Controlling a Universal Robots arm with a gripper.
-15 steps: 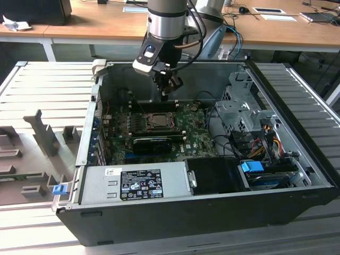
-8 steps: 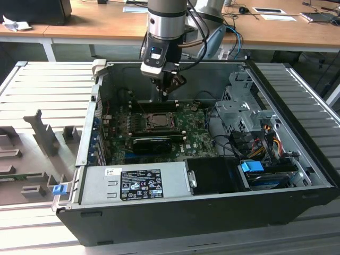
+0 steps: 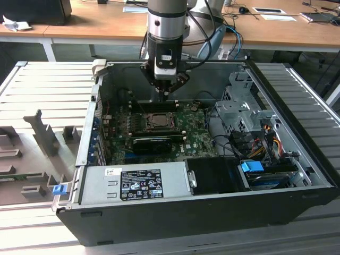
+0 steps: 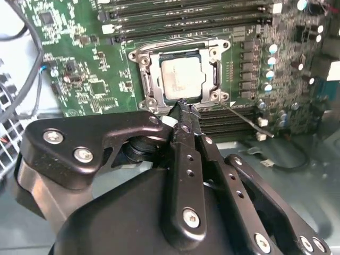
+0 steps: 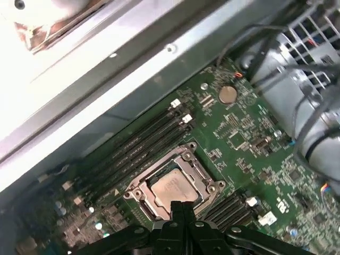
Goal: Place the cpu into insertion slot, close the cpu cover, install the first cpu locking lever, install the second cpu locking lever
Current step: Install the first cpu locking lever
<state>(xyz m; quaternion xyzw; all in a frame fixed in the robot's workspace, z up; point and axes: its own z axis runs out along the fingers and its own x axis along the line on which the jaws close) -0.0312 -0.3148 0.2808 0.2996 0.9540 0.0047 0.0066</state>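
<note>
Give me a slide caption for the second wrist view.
Shut gripper poised at the edge of the cover, the cpu seated in its window.

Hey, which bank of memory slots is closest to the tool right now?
The memory-slot bank right beside the tool; the other bank lies beyond the insertion slot holding the cpu.

Gripper (image 4: 183, 110) tips together (arm (image 3: 167, 21) vert.)
</note>
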